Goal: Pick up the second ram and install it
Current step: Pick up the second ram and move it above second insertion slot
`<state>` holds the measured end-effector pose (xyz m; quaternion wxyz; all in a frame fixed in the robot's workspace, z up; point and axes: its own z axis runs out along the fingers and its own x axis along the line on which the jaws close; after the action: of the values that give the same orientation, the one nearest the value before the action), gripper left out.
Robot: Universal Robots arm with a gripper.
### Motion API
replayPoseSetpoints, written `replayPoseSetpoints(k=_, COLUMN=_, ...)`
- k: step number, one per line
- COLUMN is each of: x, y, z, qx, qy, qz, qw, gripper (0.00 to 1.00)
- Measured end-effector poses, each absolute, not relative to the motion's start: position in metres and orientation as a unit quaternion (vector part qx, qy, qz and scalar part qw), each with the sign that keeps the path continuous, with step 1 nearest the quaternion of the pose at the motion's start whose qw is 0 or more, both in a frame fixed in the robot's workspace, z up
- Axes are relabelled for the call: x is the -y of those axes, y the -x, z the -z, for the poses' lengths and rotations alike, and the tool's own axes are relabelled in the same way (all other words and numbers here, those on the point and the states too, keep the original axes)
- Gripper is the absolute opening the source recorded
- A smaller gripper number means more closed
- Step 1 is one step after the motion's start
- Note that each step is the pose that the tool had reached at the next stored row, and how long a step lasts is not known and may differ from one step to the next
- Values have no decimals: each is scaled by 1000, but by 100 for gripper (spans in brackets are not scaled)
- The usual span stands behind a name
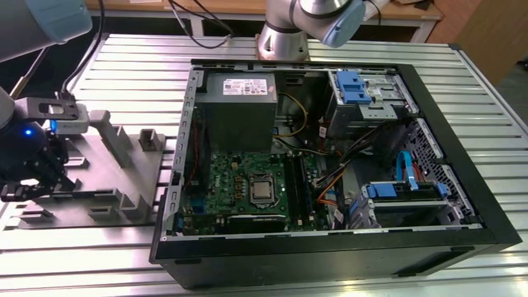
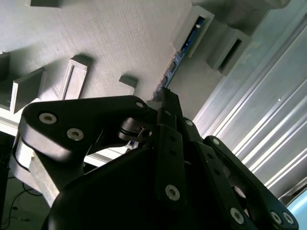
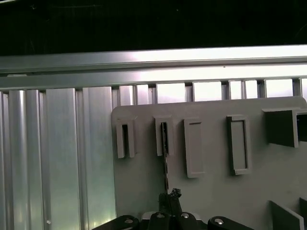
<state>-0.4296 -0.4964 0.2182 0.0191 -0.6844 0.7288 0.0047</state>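
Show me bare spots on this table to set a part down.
Free: the slatted table between the grey tray and the arm's base, and the strip below tray and computer case in the exterior view. Crowded: the tray, holding the second ram at the gripper; the case's inside.

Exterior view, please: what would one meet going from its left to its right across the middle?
Gripper → grey moulded tray → green motherboard → blue-handled drive bay → computer case's right wall.
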Motion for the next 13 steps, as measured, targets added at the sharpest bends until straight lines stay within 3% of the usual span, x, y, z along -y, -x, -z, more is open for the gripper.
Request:
replayPoseSetpoints(k=9, x=497, y=430, z=-217, qx=-729, qy=685, qz=-5, qw=19, gripper=10)
replayPoseSetpoints(k=12, x=497, y=430, z=-217, qx=-729, qy=685, qz=-4, qw=19, gripper=16)
replayPoseSetpoints(k=13, x=497, y=430, z=-217, qx=-729, qy=685, qz=-4, qw=19, gripper=23)
